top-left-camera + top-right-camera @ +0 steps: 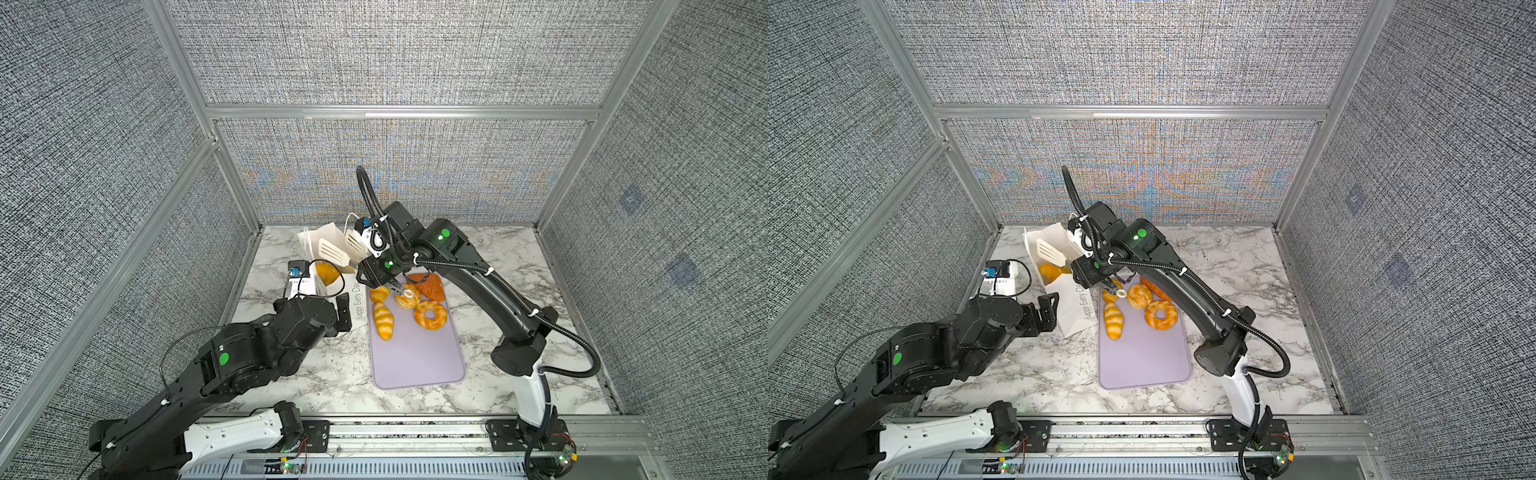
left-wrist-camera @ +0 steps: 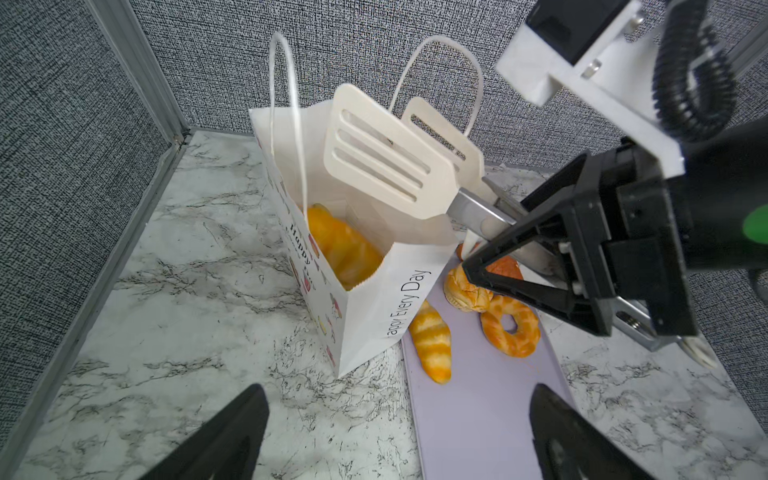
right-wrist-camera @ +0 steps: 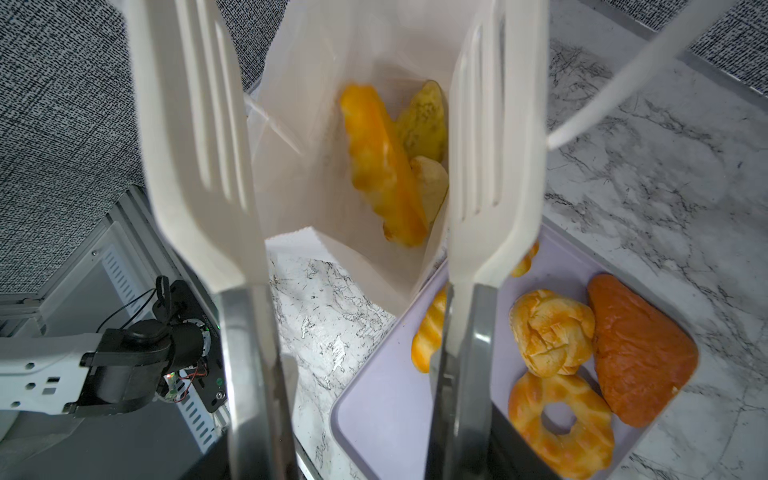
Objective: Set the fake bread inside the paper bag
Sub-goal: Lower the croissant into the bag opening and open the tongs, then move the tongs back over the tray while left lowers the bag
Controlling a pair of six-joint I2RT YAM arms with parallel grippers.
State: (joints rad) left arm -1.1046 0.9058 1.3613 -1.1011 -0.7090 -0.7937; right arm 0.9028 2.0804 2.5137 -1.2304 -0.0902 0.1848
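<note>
White paper bag (image 2: 374,299) marked "Happy Every Day" stands open under tongs (image 2: 382,166).
Right claw (image 2: 496,235) is clamped on the tongs, slotted blades apart over the bag's mouth; orange pastries (image 3: 382,166) lie inside. Bag sits at 10 o'clock of the lilac tray (image 1: 419,361), where a croissant (image 1: 383,320), bun (image 1: 407,297), doughnut (image 1: 430,314) and reddish wedge (image 1: 430,284) crowd the 12 o'clock end. Left claw (image 2: 399,399), fingers wide apart, hovers at the bag's 7 o'clock.

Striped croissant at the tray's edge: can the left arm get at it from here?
Probably yes. The open left gripper faces the striped croissant with only bare table and tray between; the paper bag stands close beside that path.
</note>
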